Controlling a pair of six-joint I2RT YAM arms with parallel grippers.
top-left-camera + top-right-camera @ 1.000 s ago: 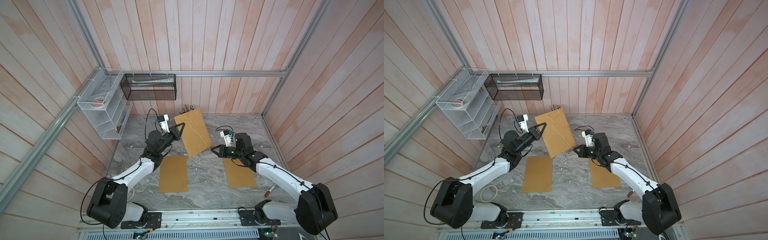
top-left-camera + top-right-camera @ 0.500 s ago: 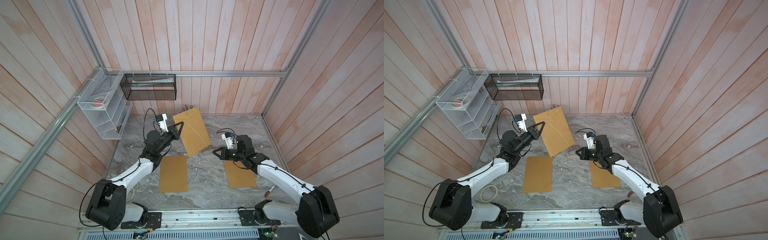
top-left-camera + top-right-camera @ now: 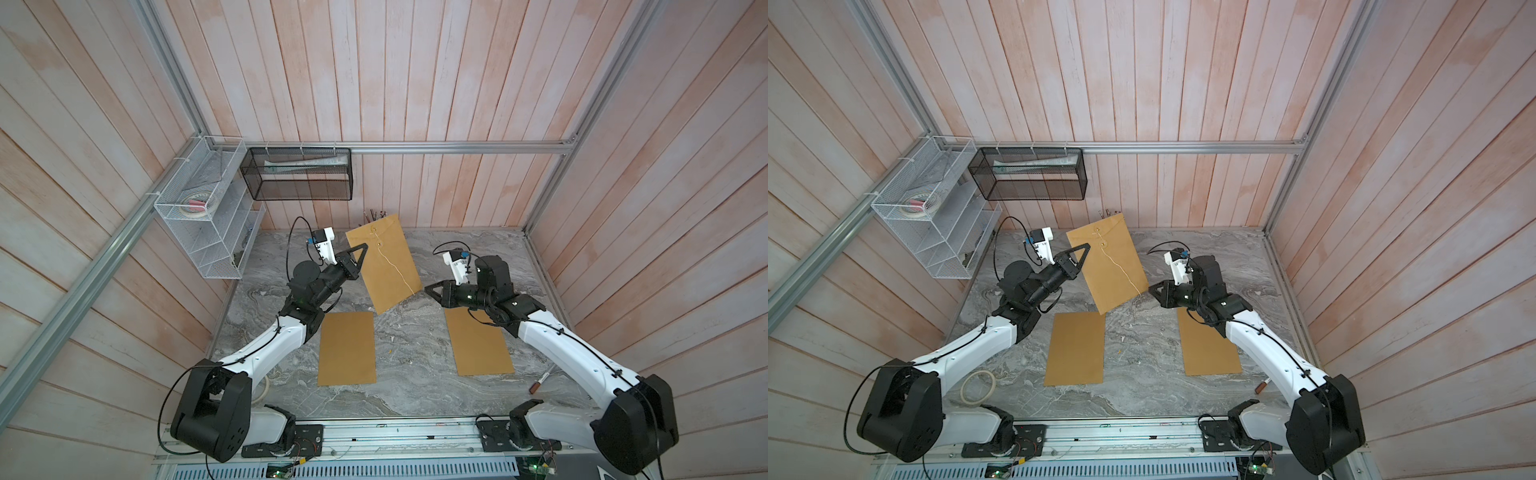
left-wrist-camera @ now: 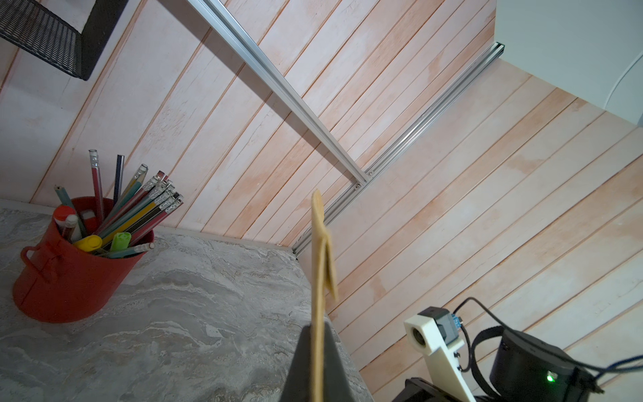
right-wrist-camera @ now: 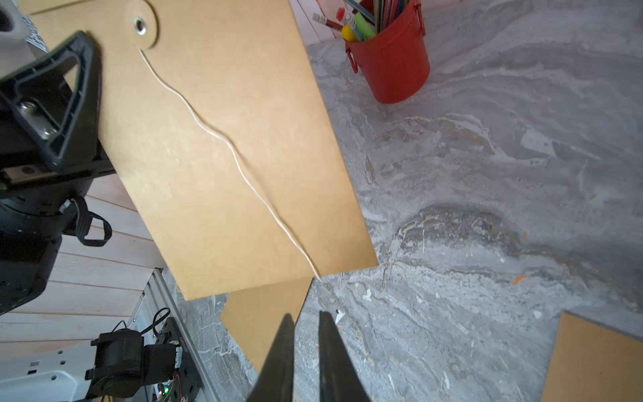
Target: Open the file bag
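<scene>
File bag (image 3: 384, 266) held up above table (image 3: 415, 386), tilted, flap end uppermost. We see left gripper (image 4: 315, 365) pinching its side edge near flap, jaws pressed onto paper. White string (image 5: 243, 167) runs from button (image 5: 141, 26) down bag face, loose end just ahead of right gripper (image 5: 302, 316). Its jaws stand slightly parted, nothing between. Below grippers we note left flat envelope (image 3: 347, 349) and right flat envelope (image 3: 482, 349) on table. Red pencil pot (image 5: 396, 66) beyond bag.
</scene>
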